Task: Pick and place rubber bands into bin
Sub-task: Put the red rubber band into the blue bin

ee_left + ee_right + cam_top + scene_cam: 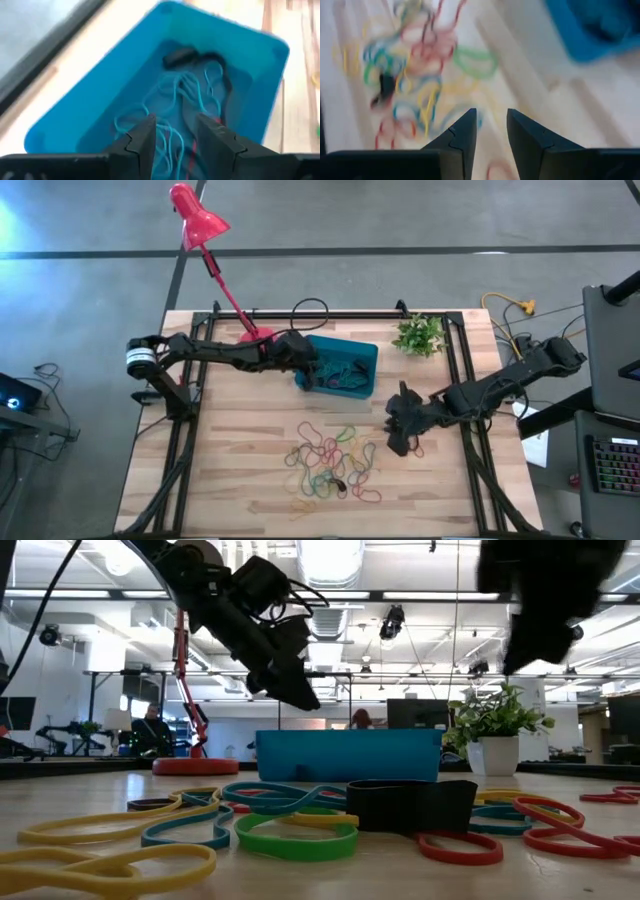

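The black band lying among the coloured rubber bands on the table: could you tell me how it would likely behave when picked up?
The black band is wide and stands on its edge, but it is probably floppy and light. It touches other rubber bands, so neighbours may drag along.

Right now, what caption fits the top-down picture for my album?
Left gripper hovers open over the teal bin while the right gripper hangs open beside colourful rubber bands.
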Tool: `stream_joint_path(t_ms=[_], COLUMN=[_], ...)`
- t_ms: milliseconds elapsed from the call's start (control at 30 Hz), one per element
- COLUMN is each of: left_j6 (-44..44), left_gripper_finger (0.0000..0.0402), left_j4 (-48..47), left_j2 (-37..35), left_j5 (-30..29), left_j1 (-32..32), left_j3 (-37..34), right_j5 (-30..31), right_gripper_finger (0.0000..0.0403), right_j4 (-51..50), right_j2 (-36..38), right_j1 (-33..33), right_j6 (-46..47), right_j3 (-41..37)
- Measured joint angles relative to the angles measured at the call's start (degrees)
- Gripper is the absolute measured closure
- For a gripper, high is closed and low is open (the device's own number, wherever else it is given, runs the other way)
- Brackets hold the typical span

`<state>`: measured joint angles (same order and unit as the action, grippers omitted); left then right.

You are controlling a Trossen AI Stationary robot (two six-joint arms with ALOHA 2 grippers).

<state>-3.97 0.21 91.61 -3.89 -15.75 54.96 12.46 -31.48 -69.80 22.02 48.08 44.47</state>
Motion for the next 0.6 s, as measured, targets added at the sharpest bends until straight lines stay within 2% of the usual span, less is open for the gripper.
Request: stream_joint_path(t_ms=[100,333,433,600], left_j6=[0.0,-3.1,-3.3,-4.7], left_gripper_finger=[0.0281,0.0281,0.0281,0.0281], left_j4=[-3.5,-6.2,-6.9,-7.2], left_j2=[-1.4,-4.9,-6.3,-8.7], left_j5=[2.2,8.2,9.4,9.6], left_j1=[0.0,0.3,1.3,3.2], left_j3=[0.6,0.0,0.0,-0.1], right_j5=[-3.1,-1.5,-1.1,0.2], right_gripper_finger=[0.031,0.0321,0.0323,0.0311], right_j4=[-5.0,-10.2,-10.3,-10.5], right_j2=[0.0,-0.2,-0.5,-0.3], right_j1=[4.1,13.6,16.0,16.9], right_j6=[1.9,3.9,9.5,24.3], right_j3=[0.0,-2.0,-4.7,-9.8])
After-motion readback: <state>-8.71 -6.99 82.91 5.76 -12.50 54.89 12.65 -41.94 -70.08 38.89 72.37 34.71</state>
